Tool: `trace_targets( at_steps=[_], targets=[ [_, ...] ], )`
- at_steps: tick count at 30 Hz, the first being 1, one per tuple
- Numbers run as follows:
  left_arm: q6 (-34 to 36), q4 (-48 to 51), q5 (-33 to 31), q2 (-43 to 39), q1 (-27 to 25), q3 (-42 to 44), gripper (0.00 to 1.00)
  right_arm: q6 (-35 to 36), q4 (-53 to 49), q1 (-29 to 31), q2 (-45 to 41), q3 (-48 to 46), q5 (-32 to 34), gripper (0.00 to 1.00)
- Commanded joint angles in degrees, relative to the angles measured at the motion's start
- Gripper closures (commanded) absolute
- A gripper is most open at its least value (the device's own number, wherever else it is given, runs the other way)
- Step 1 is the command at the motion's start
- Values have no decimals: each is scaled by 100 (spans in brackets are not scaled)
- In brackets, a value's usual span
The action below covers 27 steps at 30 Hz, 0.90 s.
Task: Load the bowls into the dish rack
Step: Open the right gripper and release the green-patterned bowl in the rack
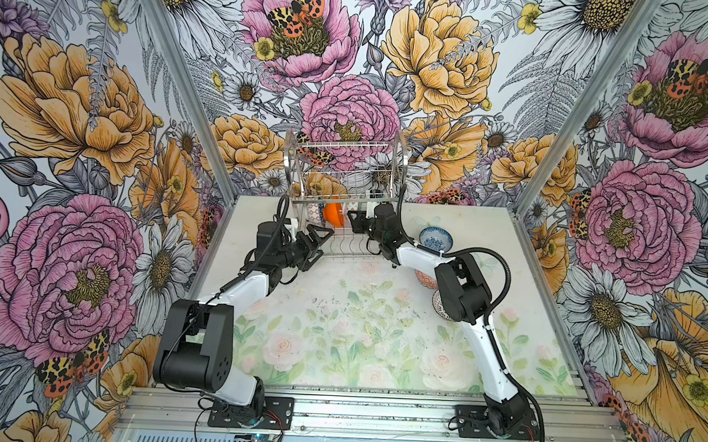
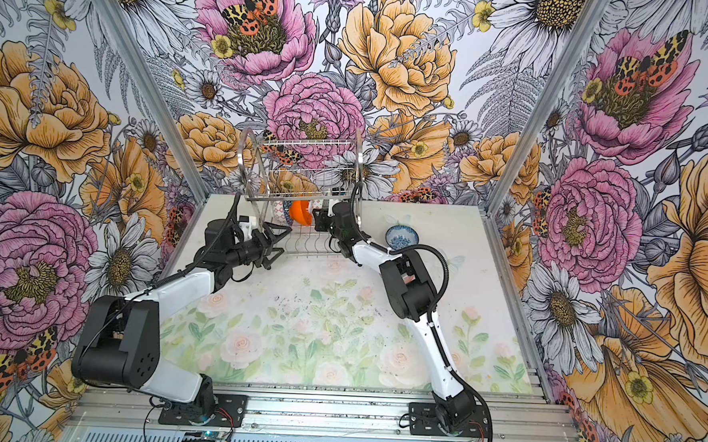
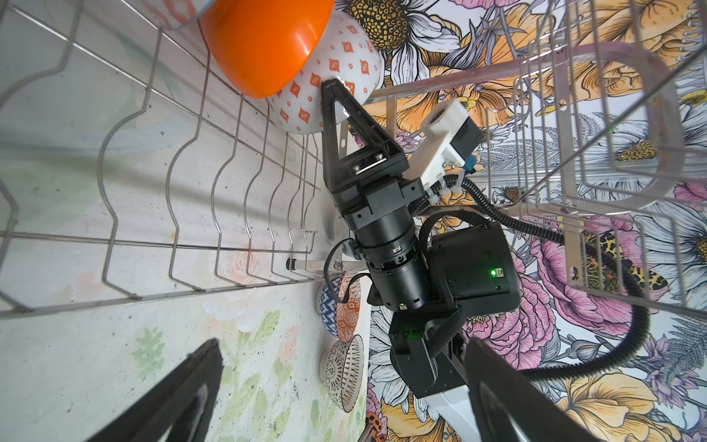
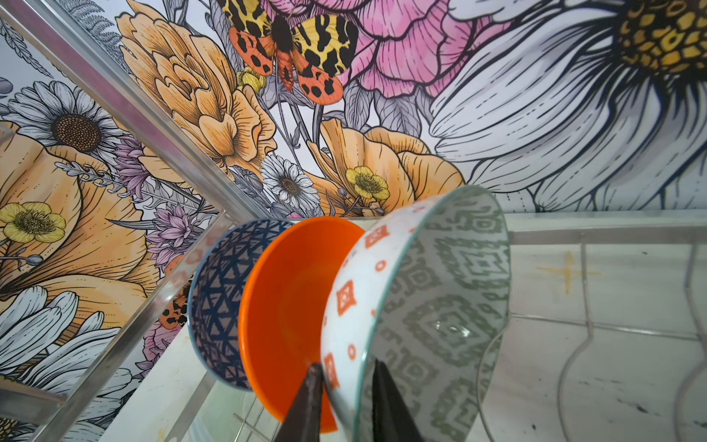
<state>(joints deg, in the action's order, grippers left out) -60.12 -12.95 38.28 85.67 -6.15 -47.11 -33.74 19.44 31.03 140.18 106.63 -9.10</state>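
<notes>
Right claw [image 4: 344, 367] straddles the rim of the grey-green bowl [image 4: 440, 306], jaws narrowly parted, one finger outside and one inside. Whether they pinch it I cannot tell. The bowl stands on edge in the lower tier of the rack [image 1: 343, 159], with the orange bowl [image 4: 287, 306] against it at 9 o'clock in both top views. Left claw [image 1: 317, 245], spread wide and empty, hovers at 8 o'clock. A floral bowl [image 1: 435, 238] sits on the surface [image 1: 339, 312] at 3 o'clock.

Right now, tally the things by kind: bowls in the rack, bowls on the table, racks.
Bowls in the dish rack: 3 (navy bowl, orange bowl, grey-green bowl)
Bowls on the table: 3 (blue floral bowl, orange-red bowl, black-lattice bowl)
Dish racks: 1
Total: 7
</notes>
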Motion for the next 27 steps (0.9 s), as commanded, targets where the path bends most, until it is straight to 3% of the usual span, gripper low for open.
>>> trace_targets(
  at_steps=[1,27],
  targets=[
    [-4,-145,80,88,-24,9,1,175,-373,-119,-297,-124,93,74],
    [-8,-146,76,69,-35,18,1,100,-319,-102,-570,-331,111,65]
  ],
)
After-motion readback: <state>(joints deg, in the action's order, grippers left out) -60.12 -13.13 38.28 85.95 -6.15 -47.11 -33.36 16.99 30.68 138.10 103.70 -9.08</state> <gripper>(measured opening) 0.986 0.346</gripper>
